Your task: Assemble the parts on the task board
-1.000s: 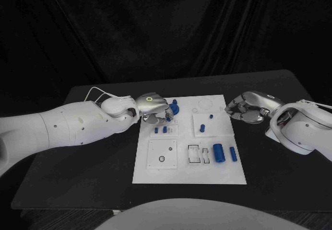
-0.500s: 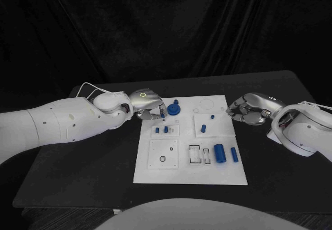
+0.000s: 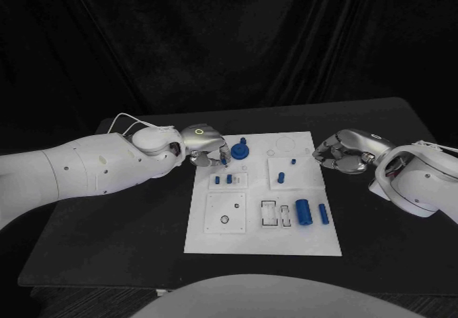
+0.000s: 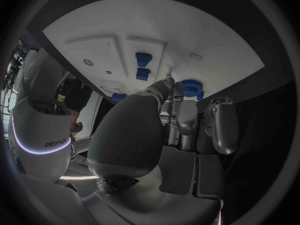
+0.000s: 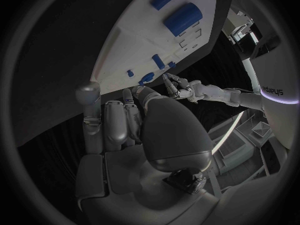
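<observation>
From the head view, my left hand (image 3: 204, 144) sits at the task board (image 3: 263, 242)'s far left corner, fingers closed on a small blue part, the round blue part (image 3: 239, 152) just beside them toward the board's middle. My right hand (image 3: 341, 152) is curled, empty, off the board's right edge.

In my left wrist view that round blue part (image 4: 190, 87) lies just past my fingertips (image 4: 167, 81).

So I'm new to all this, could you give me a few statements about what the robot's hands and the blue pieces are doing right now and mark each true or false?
1. The left hand is at the far left corner of the task board, beside the blue round part. True.
2. The right hand is holding a blue part. False: it holds nothing and sits off the board's right edge, fingers curled in.
3. Two blue cylinders lie side by side near the board's right edge. True.
4. The task board is black. False: it is white, on a black table.
</observation>
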Motion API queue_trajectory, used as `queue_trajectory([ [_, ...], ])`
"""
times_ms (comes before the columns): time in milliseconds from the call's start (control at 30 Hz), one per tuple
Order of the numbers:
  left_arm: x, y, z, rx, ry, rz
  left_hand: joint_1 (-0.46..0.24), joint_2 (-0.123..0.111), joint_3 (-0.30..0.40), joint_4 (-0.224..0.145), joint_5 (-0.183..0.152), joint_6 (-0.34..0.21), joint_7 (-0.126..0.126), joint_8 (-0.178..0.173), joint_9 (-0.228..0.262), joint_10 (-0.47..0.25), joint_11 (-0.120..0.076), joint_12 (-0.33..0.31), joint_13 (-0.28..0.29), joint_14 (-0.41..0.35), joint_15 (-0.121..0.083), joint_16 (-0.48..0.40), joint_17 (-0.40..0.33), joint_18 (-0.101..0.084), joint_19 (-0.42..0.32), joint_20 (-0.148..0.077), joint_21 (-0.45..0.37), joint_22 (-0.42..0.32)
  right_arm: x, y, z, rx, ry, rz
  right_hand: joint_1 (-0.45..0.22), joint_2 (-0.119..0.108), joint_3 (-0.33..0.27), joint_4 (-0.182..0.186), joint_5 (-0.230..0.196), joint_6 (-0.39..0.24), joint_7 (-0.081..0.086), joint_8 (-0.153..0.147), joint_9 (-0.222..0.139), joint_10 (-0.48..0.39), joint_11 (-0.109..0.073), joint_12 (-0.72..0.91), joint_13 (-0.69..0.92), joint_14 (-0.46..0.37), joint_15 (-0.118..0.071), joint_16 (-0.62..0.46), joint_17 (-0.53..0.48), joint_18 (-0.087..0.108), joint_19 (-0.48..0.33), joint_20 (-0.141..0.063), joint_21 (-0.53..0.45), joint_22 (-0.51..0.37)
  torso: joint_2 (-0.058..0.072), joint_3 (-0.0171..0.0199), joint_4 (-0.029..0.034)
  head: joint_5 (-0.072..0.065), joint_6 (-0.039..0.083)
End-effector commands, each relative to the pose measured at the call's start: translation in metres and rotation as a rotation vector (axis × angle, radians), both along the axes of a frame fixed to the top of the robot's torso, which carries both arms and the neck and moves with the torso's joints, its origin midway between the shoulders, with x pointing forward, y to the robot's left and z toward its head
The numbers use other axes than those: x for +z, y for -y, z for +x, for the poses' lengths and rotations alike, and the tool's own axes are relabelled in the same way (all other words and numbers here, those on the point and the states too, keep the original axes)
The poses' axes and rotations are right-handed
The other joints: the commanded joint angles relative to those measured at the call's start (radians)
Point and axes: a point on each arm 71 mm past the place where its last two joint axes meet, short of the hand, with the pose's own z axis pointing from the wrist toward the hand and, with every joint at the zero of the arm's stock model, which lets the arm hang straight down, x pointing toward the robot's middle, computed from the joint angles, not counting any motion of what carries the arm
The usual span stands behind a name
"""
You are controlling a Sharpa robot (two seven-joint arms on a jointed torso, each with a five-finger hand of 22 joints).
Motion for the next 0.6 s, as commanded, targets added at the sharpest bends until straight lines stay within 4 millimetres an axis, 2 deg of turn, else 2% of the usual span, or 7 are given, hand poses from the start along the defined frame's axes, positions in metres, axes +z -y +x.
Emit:
queue_trajectory([
  [33,-0.0026,0.0012,0.0009,0.006,-0.013,0.014,-0.009,-0.001,0.006,0.001,-0.004,0.009,0.007,-0.002,-0.001,0.002,0.001,-0.007,-0.001,-0.010,0.000,-0.004,0.000,-0.015,-0.005,0.002,-0.002,0.182,-0.0016,0.0007,-0.0003,-0.009,-0.009,-0.004,0.006,0.000,0.008,-0.001,0.003,0.006,0.002,0.001,-0.002,-0.008,-0.001,-0.007,-0.001,0.009,0.007,-0.003,-0.001,0.020,-0.005,-0.001,-0.006,0.066,0.000,-0.0001,0.0001,-0.003,0.000],
  [600,-0.0089,0.0048,0.0008,0.015,-0.031,0.022,-0.009,-0.004,0.005,-0.001,-0.007,0.007,0.006,-0.004,-0.001,0.004,0.001,-0.010,-0.003,-0.015,-0.001,-0.009,-0.010,-0.014,-0.009,0.002,-0.009,0.180,-0.0022,0.0004,0.0000,-0.011,-0.012,-0.006,0.006,-0.001,0.008,-0.002,0.003,0.005,0.003,0.001,-0.002,-0.009,-0.001,-0.008,-0.002,0.008,0.008,-0.005,-0.002,0.021,-0.006,0.000,-0.009,0.066,0.000,-0.0001,-0.0007,-0.001,0.000],
])
